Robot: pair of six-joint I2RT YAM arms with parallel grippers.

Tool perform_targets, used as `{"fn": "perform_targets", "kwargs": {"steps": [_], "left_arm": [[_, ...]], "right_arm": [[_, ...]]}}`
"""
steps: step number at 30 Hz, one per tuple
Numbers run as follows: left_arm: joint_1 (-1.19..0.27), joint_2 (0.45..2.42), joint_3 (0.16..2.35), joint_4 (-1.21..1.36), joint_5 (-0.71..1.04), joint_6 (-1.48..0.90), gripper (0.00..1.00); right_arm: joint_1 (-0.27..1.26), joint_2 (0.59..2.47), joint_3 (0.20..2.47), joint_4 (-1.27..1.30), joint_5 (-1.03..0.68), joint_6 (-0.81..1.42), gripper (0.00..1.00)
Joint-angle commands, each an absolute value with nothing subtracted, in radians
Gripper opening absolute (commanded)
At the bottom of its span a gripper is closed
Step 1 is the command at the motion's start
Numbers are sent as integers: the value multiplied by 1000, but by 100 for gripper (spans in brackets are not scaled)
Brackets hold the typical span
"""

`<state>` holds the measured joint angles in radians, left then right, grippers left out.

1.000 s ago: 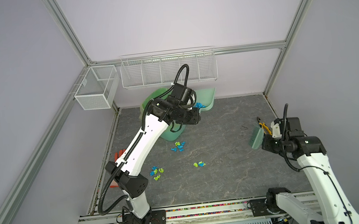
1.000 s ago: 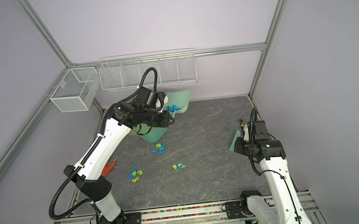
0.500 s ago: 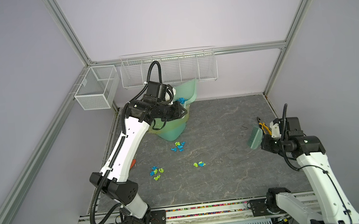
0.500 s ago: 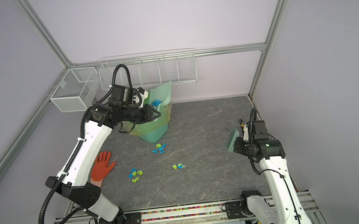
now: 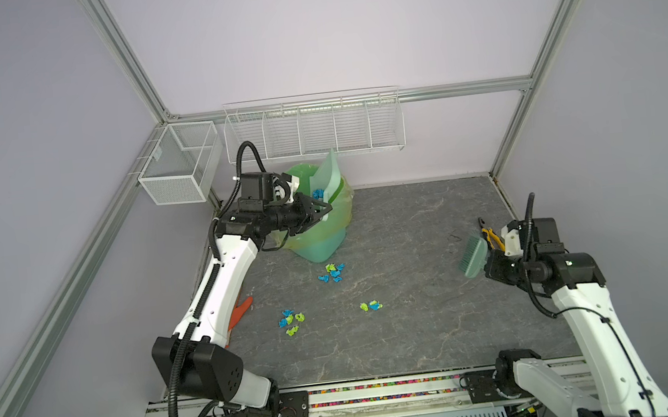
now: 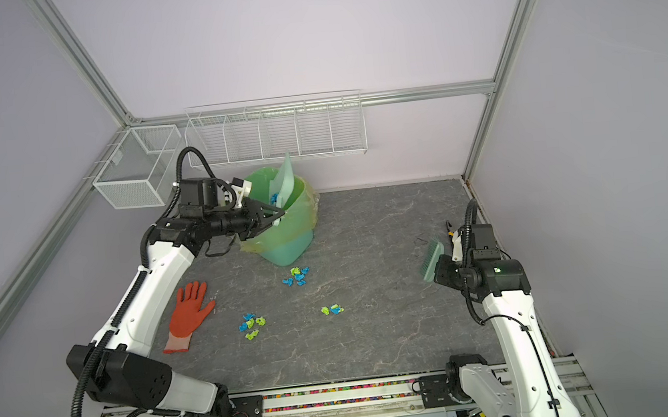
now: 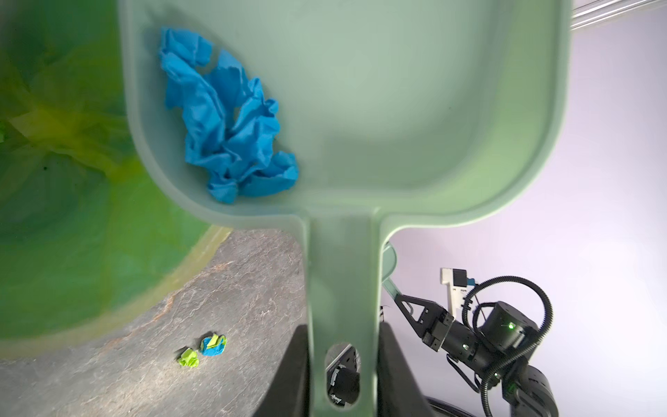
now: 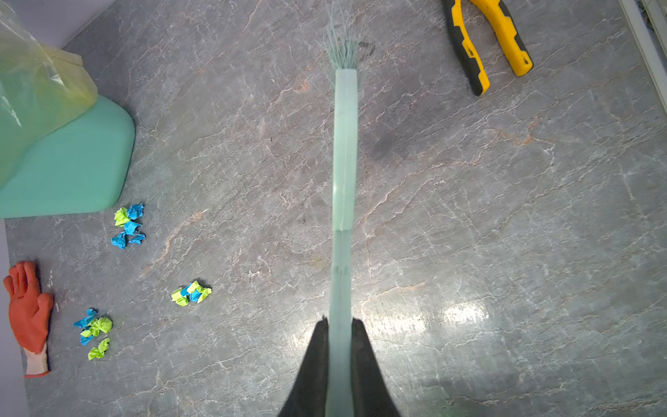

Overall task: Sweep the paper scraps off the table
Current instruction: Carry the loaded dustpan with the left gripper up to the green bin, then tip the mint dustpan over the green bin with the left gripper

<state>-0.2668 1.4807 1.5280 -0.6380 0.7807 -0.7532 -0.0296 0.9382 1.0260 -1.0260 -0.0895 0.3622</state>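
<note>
Scraps (image 5: 332,272) in 3 small clusters lie on the table (image 5: 439,324) in both top views, left to sweep. The left fingers (image 5: 315,210) clench the handle of a dustpan (image 5: 327,172), tipping it over a lined bin (image 5: 319,244) at the back. The right fingers (image 5: 490,265) grip a brush (image 5: 473,261) near the right edge, well apart from every cluster. A glove (image 6: 190,315) lies by the left arm.

Left wrist view: blue scraps (image 7: 227,133) sit in the tilted dustpan, not yet dropped, just beyond the fingers clamped on its handle. 2 more lie on the table below.

Right wrist view: the brush is pinched edge-on between closed fingers. All 3 clusters lie far off by the bin and glove, and pliers (image 8: 483,47) lie near the bristles.

By this showing, 1 load is gathered and about to be emptied, and 3 clusters wait.
</note>
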Motion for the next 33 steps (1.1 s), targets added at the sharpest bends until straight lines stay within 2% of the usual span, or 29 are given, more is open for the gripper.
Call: {"fn": "perform_targets", "kwargs": {"steps": [1,11,16,24,33], "left_arm": [[-239,1438,1490,-452,891,-868,0],[-187,1408,1355,-235,971,-1035,0],[-168,1405,1253,55,1050,-1245,0],[-139,1385,1172,226,1074,-1375,0],[-83,1444,1032,853,1126,-1849,0]], "right_arm": [[-33,945,1026,-998,-113,370,7],[-32,944,1031,-998,-122,377,7],[-33,945,1034,-997,-123,380,7],[-32,962,1056,-992,-150,396,7],[-32,988,1069,-1009,-170,414,7]]}}
